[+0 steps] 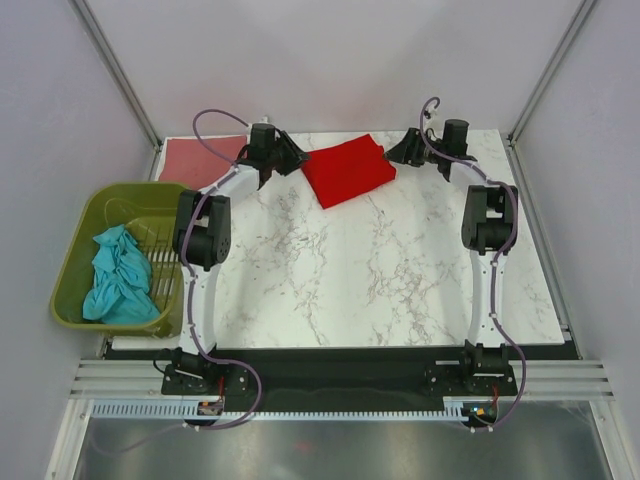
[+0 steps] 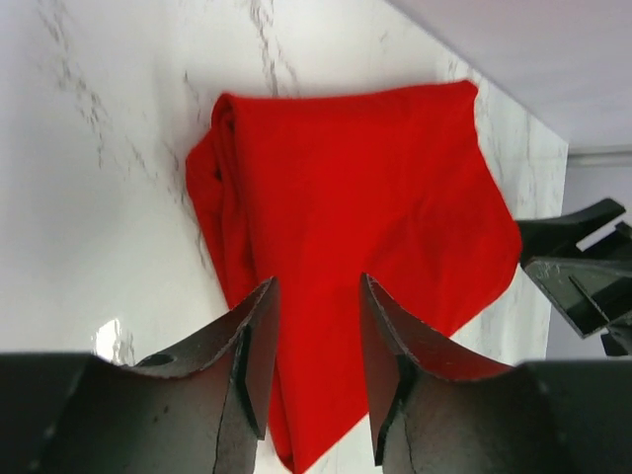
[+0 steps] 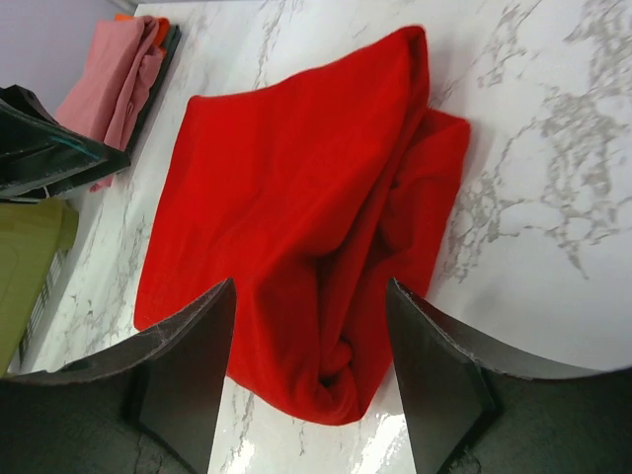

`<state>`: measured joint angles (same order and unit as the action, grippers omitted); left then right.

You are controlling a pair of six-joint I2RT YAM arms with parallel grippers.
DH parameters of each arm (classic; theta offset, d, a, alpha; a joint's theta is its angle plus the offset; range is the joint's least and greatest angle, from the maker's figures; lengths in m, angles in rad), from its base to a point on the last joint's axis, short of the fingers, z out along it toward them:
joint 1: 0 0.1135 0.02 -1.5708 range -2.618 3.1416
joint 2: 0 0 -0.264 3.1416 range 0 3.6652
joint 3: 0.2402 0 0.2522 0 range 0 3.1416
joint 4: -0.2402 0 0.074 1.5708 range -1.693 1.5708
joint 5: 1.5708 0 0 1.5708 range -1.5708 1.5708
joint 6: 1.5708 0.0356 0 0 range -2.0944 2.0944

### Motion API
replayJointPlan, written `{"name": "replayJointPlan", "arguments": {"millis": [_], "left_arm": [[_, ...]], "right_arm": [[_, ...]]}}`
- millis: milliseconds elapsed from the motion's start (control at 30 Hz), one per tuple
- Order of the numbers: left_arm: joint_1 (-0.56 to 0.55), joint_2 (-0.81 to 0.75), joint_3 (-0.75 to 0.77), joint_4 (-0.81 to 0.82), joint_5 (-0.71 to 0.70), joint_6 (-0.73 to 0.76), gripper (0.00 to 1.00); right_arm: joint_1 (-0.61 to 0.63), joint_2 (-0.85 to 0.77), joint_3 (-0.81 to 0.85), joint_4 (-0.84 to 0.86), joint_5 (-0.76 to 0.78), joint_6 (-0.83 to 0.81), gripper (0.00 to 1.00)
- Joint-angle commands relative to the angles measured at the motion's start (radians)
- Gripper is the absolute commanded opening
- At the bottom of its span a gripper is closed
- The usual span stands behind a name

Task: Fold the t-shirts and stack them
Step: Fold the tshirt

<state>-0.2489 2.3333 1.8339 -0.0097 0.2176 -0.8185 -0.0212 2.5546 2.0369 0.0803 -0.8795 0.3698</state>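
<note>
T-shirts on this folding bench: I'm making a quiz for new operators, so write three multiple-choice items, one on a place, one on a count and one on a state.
1. The teal t-shirt lies: A) in the green basket; B) on a chair; C) on a hanger.
2. T-shirts in the top view: A) one; B) two; C) three.
3. The red t-shirt is: A) bunched in one hand; B) folded, lying free; C) hanging on a hook.

Answers:
1 A: it sits crumpled inside the basket.
2 C: there are the red one, the teal one, and a pink t-shirt at the far left corner.
3 B: it lies flat between the left hand and the right hand, both open.
</note>
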Motion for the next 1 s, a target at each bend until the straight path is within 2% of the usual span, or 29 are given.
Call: {"name": "replayJointPlan", "arguments": {"millis": [0, 333, 467, 533, 567, 633, 667, 700, 767, 867, 933, 967], "left_arm": [[-0.026, -0.072, -0.073, -0.01, 0.063, 0.067, 0.46], [-0.078, -0.08, -0.225, -0.009, 0.16, 0.09, 0.5], [-0.082, -0.054, -0.22, -0.01, 0.213, 0.093, 0.52], [-0.081, -0.054, -0.228, -0.01, 0.213, 0.094, 0.51], [-0.081, -0.057, -0.242, -0.012, 0.219, 0.099, 0.43], [-0.079, -0.077, -0.258, -0.016, 0.235, 0.105, 0.25], [-0.079, -0.087, -0.284, -0.019, 0.242, 0.11, 0.08], [-0.078, -0.1, -0.3, -0.021, 0.252, 0.111, 0.02], [-0.078, -0.144, -0.356, -0.026, 0.269, 0.108, 0.02], [-0.079, -0.202, -0.433, -0.032, 0.284, 0.107, 0.02], [-0.079, -0.23, -0.481, -0.036, 0.299, 0.111, 0.02], [-0.081, -0.241, -0.495, -0.036, 0.308, 0.113, 0.02]], "right_arm": [[0.012, 0.009, 0.006, 0.009, -0.088, -0.045, 0.7], [0.014, -0.062, -0.16, -0.01, -0.035, -0.075, 0.66], [0.014, -0.128, -0.253, -0.011, -0.016, -0.058, 0.54], [0.014, -0.158, -0.321, -0.008, -0.001, -0.049, 0.39], [0.015, -0.199, -0.352, -0.01, 0.013, -0.048, 0.29], [0.014, -0.25, -0.458, -0.014, 0.075, -0.048, 0.2], [0.014, -0.305, -0.495, -0.022, 0.105, -0.049, 0.16], [0.014, -0.33, -0.529, -0.037, 0.134, -0.048, 0.08], [0.014, -0.394, -0.621, -0.077, 0.211, -0.01, 0.03], [0.041, -0.476, -0.768, -0.136, 0.255, 0.067, 0.02], [0.061, -0.555, -0.91, -0.097, 0.293, 0.095, 0.03], [0.072, -0.58, -0.95, -0.09, 0.315, 0.096, 0.08]]}}
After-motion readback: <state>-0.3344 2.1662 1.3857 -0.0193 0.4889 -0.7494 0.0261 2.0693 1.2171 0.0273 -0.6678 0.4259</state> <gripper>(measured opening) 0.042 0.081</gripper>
